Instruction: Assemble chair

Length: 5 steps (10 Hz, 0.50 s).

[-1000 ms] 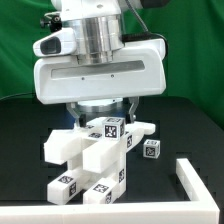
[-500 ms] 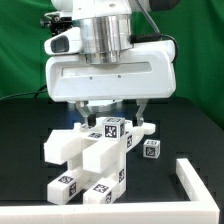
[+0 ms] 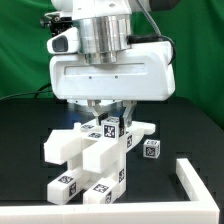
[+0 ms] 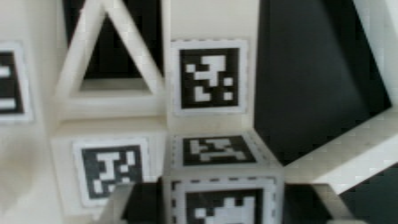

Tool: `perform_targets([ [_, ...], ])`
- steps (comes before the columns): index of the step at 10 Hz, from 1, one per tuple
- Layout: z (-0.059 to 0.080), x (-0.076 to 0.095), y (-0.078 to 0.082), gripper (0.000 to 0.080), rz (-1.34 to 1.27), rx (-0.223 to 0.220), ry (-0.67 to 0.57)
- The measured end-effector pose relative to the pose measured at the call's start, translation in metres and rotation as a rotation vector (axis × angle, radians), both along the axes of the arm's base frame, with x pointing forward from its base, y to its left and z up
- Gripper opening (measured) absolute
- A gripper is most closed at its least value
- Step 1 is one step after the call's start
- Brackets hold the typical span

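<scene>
Holding still, the two-finger gripper (image 3: pixel 107 108) is at the white matte blocky chair (image 3: pixel 95 155); fingers partly open. Already down, with the fingers around a tagged block.

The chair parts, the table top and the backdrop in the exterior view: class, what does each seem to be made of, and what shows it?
Chair parts: probably plastic or painted wood, matte white; crisp blocky edges, no glare, with printed black-and-white tags.
Table top: black and dull, perhaps cloth or a mat; it reflects little.
Backdrop: green fabric, judging by its soft vertical folds.
</scene>
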State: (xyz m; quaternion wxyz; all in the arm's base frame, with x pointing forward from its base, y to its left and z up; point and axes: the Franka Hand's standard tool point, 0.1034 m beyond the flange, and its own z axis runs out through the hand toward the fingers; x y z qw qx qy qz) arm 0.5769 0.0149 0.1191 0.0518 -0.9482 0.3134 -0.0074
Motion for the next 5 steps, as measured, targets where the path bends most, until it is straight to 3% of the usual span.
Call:
perform_targets([
  [5,-0.0007,0.0023,0.0014,0.0282,-0.536,0.031,0.023],
])
